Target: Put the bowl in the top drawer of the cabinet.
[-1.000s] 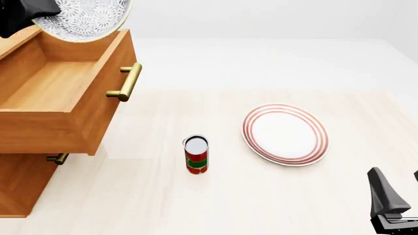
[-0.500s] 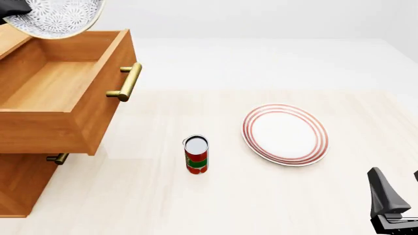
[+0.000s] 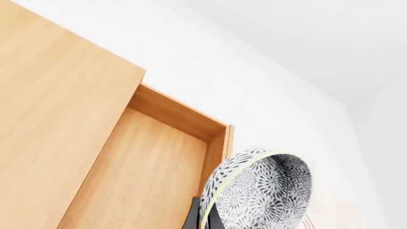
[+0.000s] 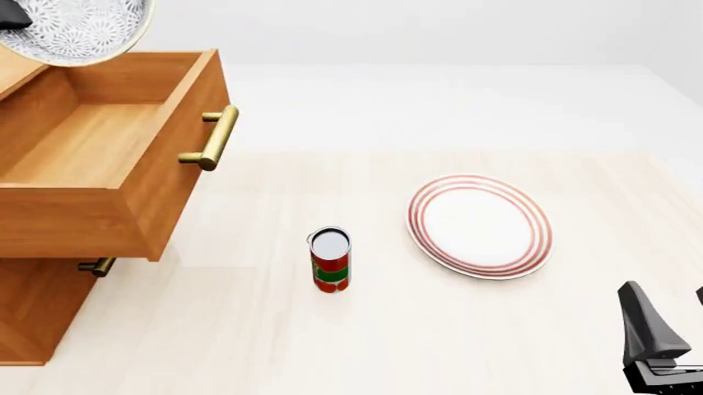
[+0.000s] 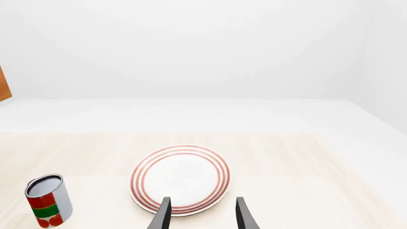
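Observation:
The lace-patterned bowl (image 4: pixel 77 29) hangs tilted at the top left of the front view, above the back of the open top drawer (image 4: pixel 104 152) of the wooden cabinet (image 4: pixel 33 313). My left gripper (image 3: pixel 202 220) is shut on the bowl's (image 3: pixel 260 193) rim, seen in the left wrist view over the drawer's (image 3: pixel 146 171) far end. In the front view only a dark corner of that gripper (image 4: pixel 13 12) shows. The drawer holds nothing. My right gripper (image 5: pixel 200 214) is open, low at the front right (image 4: pixel 659 346), facing the plate.
A white plate with red rings (image 4: pixel 480 225) lies right of centre on the table. A red and green can (image 4: pixel 329 259) stands upright in front of the drawer's brass handle (image 4: pixel 214 136). The lower drawer's handle (image 4: pixel 97 266) peeks out beneath.
The left gripper has carried the bowl leftward, from over the drawer's front part toward the back of the drawer. The right arm has not moved.

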Robot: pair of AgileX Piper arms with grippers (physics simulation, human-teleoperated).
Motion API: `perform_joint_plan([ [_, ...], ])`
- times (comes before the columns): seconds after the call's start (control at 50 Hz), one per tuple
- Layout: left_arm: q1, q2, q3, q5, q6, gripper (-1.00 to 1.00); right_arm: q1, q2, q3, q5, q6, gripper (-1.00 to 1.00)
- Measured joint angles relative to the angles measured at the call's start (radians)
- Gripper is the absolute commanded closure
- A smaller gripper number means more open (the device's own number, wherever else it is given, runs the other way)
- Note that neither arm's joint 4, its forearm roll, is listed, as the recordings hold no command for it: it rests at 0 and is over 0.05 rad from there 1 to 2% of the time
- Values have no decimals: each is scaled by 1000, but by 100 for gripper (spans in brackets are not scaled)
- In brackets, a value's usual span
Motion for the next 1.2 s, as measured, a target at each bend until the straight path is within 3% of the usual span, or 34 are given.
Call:
perform_joint_plan([
  [0.62, 70, 72, -1, -1, 30, 100, 0, 0, 0, 0, 0, -100],
  [1.2, 99, 128, -63, 39, 70, 100, 1, 11, 6, -16, 0, -100],
])
